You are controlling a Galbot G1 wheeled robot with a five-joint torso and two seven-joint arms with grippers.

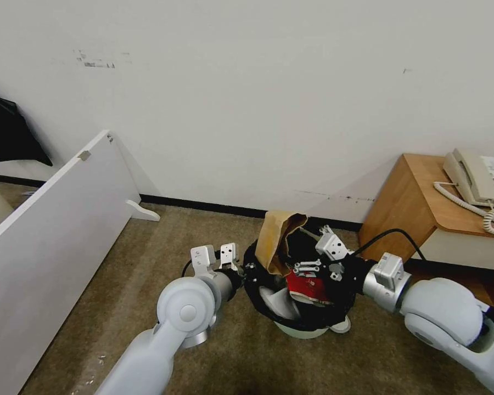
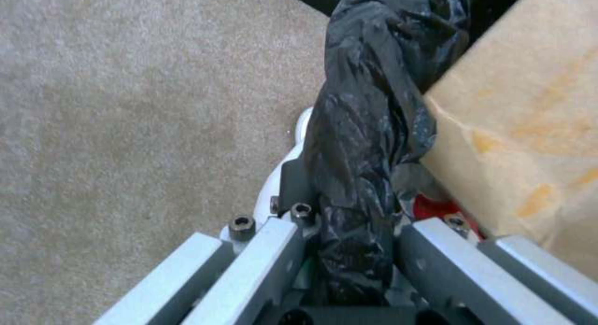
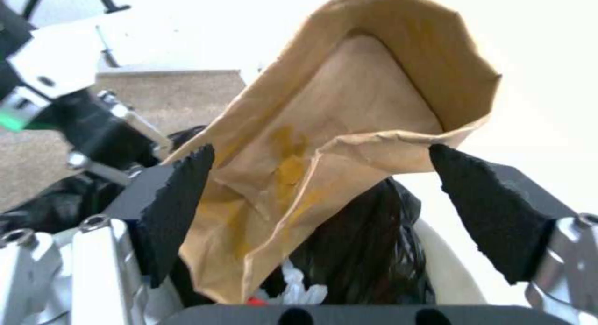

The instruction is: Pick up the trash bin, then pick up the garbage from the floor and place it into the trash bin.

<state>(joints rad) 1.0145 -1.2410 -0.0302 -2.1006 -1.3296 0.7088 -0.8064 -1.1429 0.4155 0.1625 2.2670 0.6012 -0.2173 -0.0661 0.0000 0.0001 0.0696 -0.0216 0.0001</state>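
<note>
1. Clamping the left gripper (image 2: 349,250) on the black-bag-lined rim of the small round white plastic trash bin (image 1: 304,329), held above the brown carpet (image 1: 148,274) near the wall's baseboard.
2. Spreading the right gripper (image 3: 330,208) wide at the bin's opposite rim, fingers flanking the crumpled brown paper bag (image 3: 349,143).
3. Standing upright inside the bin, leaning at its rim, with red litter (image 1: 307,288) beside.

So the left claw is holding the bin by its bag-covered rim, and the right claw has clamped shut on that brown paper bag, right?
Not quite. The right gripper is open: in the right wrist view its pads stand apart on either side of the brown paper bag. The left gripper does grip the trash bin by its bag-covered rim.
</note>
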